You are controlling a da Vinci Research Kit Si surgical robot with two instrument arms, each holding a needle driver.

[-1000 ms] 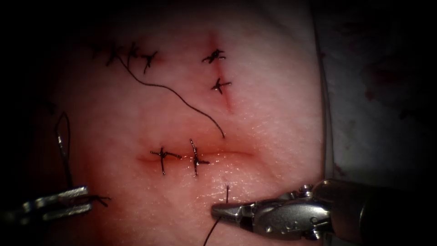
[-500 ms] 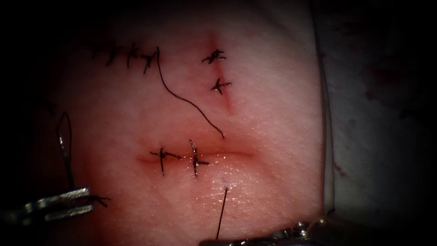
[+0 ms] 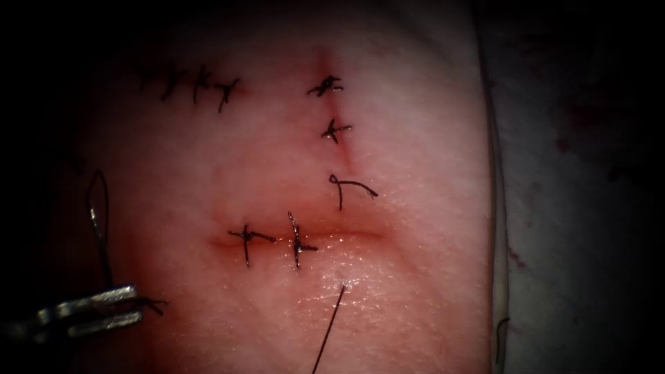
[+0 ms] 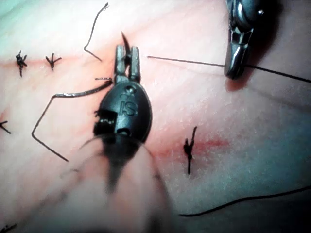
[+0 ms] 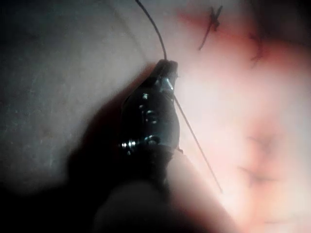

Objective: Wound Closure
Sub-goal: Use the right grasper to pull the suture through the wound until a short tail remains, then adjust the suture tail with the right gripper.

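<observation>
Pale stained cloth [image 3: 575, 173] w/ dark surround, lit only at centre.

Endoscope looks down from above and in front onto the tissue [image 3: 291, 173] with its cut [image 3: 305, 239]. Each wrist view rides very close along its shaft; all share the stitched tissue.

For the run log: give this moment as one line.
right claw: shut on thread | left claw: open | thread: taut, exits tissue below cut
</observation>
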